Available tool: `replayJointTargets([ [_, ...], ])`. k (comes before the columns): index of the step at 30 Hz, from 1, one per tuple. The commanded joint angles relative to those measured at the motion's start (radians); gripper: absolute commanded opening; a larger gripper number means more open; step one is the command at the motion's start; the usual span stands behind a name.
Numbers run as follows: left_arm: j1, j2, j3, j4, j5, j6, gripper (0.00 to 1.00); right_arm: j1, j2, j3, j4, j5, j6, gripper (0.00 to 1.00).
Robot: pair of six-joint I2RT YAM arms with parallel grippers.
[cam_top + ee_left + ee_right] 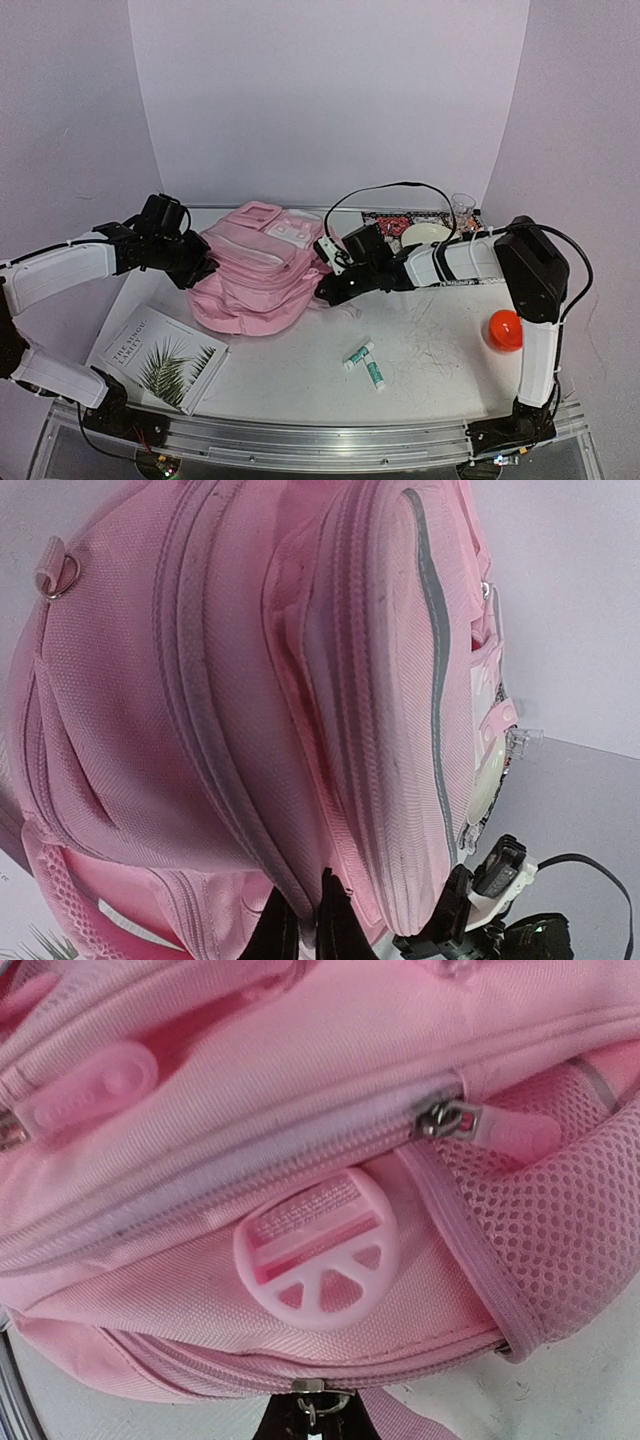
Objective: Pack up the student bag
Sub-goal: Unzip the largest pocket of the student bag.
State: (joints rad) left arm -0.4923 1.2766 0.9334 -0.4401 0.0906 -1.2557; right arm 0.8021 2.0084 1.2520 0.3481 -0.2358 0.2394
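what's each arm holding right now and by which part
right jaws look shut on a zip pull low on the bag; left jaws: cannot tell

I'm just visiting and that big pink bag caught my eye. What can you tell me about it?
The backpack is soft pink fabric, lying on the table between the two arms. It has several zipped pockets, pale patches near the top, a mesh side pocket, a round pink rubbery badge and a metal ring. The left fingers and right fingers sit right at its sides; any grip is unclear.
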Motion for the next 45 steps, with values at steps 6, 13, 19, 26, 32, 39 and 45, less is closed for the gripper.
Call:
replayJointTargets([
  [6,-0.005,-0.036,0.014,0.166,-0.083,0.004,0.00,0.081,-0.042,0.089,-0.194,-0.019,0.055,0.00],
  [13,-0.003,-0.015,0.046,0.174,-0.136,0.030,0.00,0.089,-0.123,0.034,-0.336,-0.008,0.064,0.00],
  [19,-0.004,0.014,0.031,0.213,-0.097,0.009,0.00,0.132,-0.101,0.151,-0.392,-0.077,0.100,0.00],
  [26,-0.008,-0.018,0.018,0.231,-0.117,0.002,0.00,0.169,-0.030,0.227,-0.441,-0.011,0.119,0.00],
  [32,-0.007,-0.117,-0.036,0.216,-0.171,0.010,0.00,0.061,0.034,0.300,-0.496,0.001,0.051,0.00],
  [39,-0.006,-0.195,-0.112,0.199,-0.215,-0.014,0.00,0.048,0.013,0.311,-0.536,-0.060,0.047,0.04],
  [45,-0.006,-0.167,-0.087,0.198,-0.213,-0.001,0.00,0.053,-0.066,0.092,-0.313,-0.095,0.101,0.12],
])
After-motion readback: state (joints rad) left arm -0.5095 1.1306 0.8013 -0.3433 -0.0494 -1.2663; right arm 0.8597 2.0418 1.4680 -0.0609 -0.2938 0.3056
